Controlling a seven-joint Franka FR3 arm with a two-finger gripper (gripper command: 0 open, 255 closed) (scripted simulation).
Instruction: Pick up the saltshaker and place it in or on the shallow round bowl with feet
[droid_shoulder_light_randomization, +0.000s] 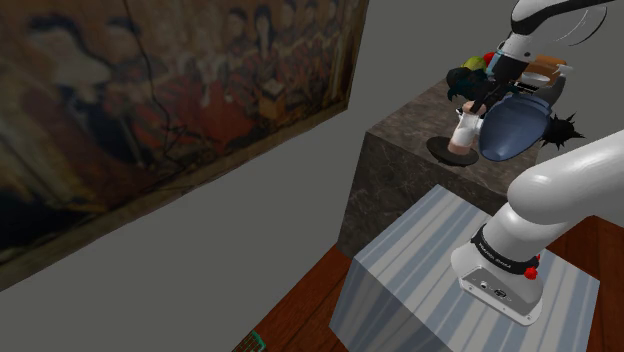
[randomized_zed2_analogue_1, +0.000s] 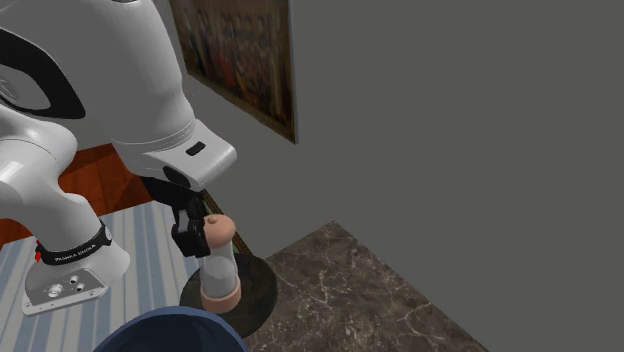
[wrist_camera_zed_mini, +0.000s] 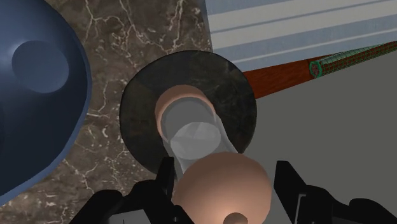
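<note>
The saltshaker (randomized_zed2_analogue_1: 219, 262) has a clear body with a pinkish cap and base. It stands upright on a dark shallow round dish (randomized_zed2_analogue_1: 258, 287) near the corner of a marble counter (randomized_zed2_analogue_1: 370, 290). My gripper (randomized_zed2_analogue_1: 205, 232) comes down over it, with the black fingers (wrist_camera_zed_mini: 167, 181) open on either side of the cap (wrist_camera_zed_mini: 219, 184). The shaker's base (wrist_camera_zed_mini: 181, 105) sits near the middle of the dish (wrist_camera_zed_mini: 238, 95). In the shoulder view the saltshaker (droid_shoulder_light_randomization: 463, 135) and dish (droid_shoulder_light_randomization: 440, 153) lie under my gripper (droid_shoulder_light_randomization: 477, 103).
A large dark blue bowl (droid_shoulder_light_randomization: 515, 128) sits right beside the dish, close to the gripper. Coloured items (droid_shoulder_light_randomization: 472, 66) and a spiky black object (droid_shoulder_light_randomization: 566, 130) lie farther back on the counter. The counter's edge drops to the striped stand (droid_shoulder_light_randomization: 420, 270). A painting (droid_shoulder_light_randomization: 150, 90) hangs on the grey wall.
</note>
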